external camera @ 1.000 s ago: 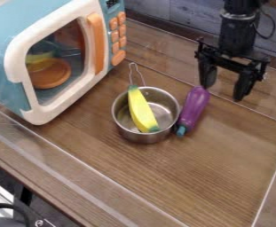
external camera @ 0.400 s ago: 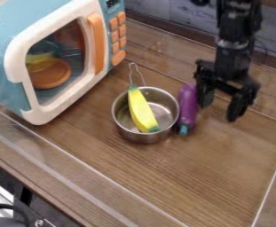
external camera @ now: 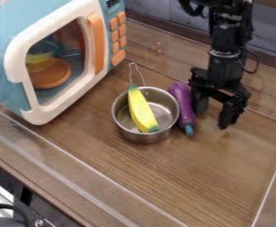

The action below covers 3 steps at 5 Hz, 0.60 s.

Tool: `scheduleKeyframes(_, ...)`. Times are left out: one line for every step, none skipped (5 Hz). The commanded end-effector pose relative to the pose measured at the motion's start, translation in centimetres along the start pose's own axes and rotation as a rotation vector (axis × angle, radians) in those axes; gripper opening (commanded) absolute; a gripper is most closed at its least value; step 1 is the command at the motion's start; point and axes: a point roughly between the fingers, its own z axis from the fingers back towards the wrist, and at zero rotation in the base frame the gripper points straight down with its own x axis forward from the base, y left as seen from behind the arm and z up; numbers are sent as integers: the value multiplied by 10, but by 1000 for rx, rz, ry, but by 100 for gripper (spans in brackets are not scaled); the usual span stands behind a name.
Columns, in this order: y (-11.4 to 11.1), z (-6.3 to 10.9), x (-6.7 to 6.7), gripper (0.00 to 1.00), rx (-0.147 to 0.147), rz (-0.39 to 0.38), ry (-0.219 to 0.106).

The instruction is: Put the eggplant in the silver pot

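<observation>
Eggplant swings toward silver pot as robot arm shifts over worktop

The purple eggplant [external camera: 183, 103] has turned since the earlier frames, its upper end now leaning toward the silver pot [external camera: 145, 115] where it had leaned away, and the black robot arm [external camera: 228, 40] has shifted with it. The eggplant lies outside the pot, on the wooden worktop [external camera: 128, 182], just beside the rim, its green stem end [external camera: 189, 129] pointing toward the bottom of the picture. The pincer [external camera: 215, 107] is low over the worktop at the eggplant's right, its fingers spread apart with nothing seen between them; one finger is right alongside the eggplant, though whether they touch cannot be told. Inside the pot, a yellow banana-like toy [external camera: 141, 109] rests near the thin wire handle [external camera: 135, 73]. At upper left stands a blue-and-white toy microwave [external camera: 19, 90], an orange dish [external camera: 51, 74] visible within.
</observation>
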Motion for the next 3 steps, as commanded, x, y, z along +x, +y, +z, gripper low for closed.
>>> scheduleKeyframes(-8,31,3,100,13,29,-91)
scheduleKeyframes(-16,34,1,100,12,63,-100)
scheduleKeyframes(-15,34,0,100,12,42,-103)
